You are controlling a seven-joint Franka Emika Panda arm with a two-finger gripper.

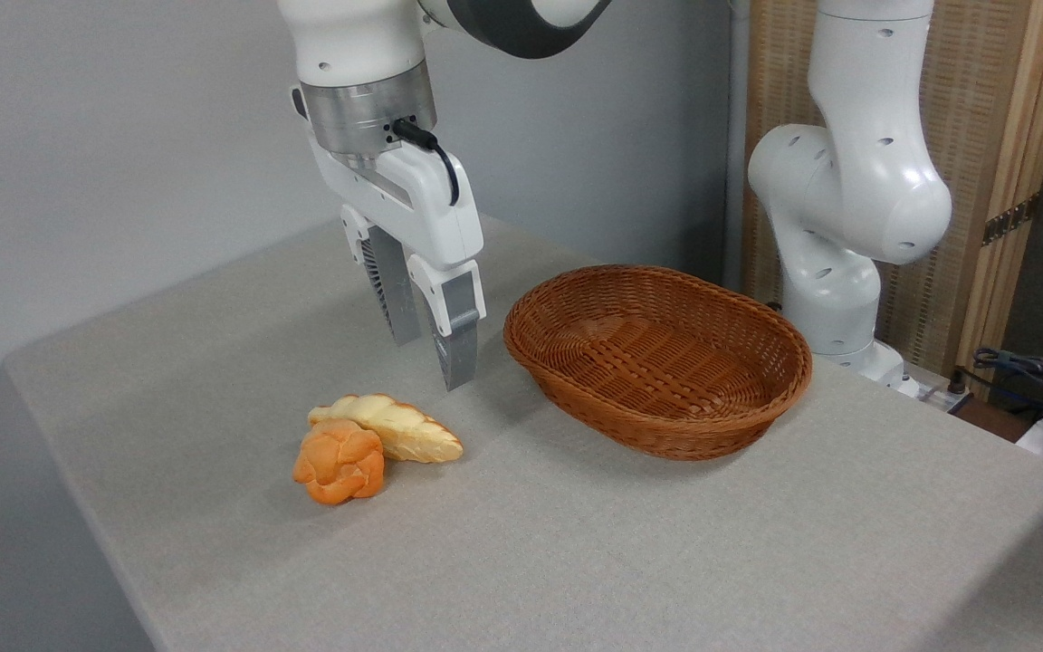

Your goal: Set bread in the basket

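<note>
Grey cloth covers the table [576, 561], whose near and right edges run out of view. No brand, label or legible writing appears on any item.

Near left on the cloth lies the bread [339, 464], a small round orange knotted bun. Its far right side touches a longer pale braided loaf [387, 426], which lies just behind it and partly hidden by it at the point of contact.

Above and slightly to the right of both hangs the gripper [431, 360], pointing downward and clear of the cloth. Its two ribbed grey fingers [456, 337] stand fully open, with a wide gap between the tips; nothing is held between them and nothing is touched. A black cable [435, 154] plugs into the metal wrist above the gripper. The upper part of the arm is cut off by the top edge.

Right of the gripper, near the centre of the table, sits the basket [761, 398], an oval brown wicker one, shallow and holding nothing. It is well apart from the bread.

Far right behind the basket rises the white arm base [847, 208], its foot partly hidden by the table edge. Behind that stands a wooden screen [983, 136]. At the far right edge, dark cables [1038, 376] and other items are cut off and hard to identify.
</note>
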